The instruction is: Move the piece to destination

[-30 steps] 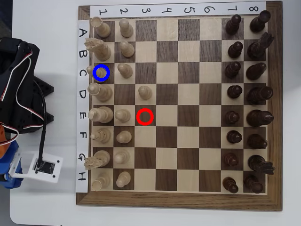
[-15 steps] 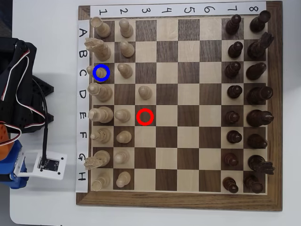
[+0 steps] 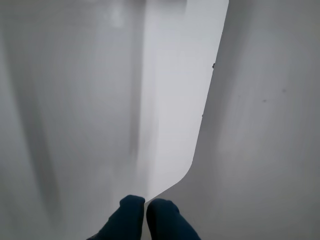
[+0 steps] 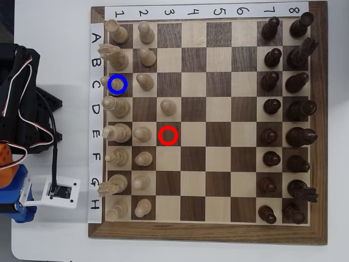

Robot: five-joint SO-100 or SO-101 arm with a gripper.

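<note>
The piece [image 4: 115, 84] is a small pale cream wooden chessman w/ a slim body and a rounded knob head. It stands on C1, inside the blue ring that marks the starting square, a dark brown square in the board's left column in the overhead view. It looks tilted toward the left there, head over the "C" label strip, prob. just camera angle. Nothing is touching it.

Other cream pieces fill cols 1 and 2 around it, and one cream pawn [image 4: 168, 106] stands alone on D3. A red ring [image 4: 168, 135] marks the empty square just below that pawn. Dark brown pieces [image 4: 283, 82] line cols 7 and 8 on the right.

The chessboard [image 4: 207, 232] is wood w/ a dark frame, white paper strips w/ handwritten nos. 1–8 along the top and letters A–H down the left. It sits on a white table [image 4: 54, 240] w/ a rounded corner.

The arm [image 4: 22, 103] is off the board at the left edge, black w/ white and red cables, and a small white camera mount is fixed to its gripper.

In the wrist view the gripper [image 3: 146, 210] shows two dark blue fingertips [image 3: 127, 212] pressed together, nothing between them, over the white table edge, w/ a grey surface beyond the rounded corner.
</note>
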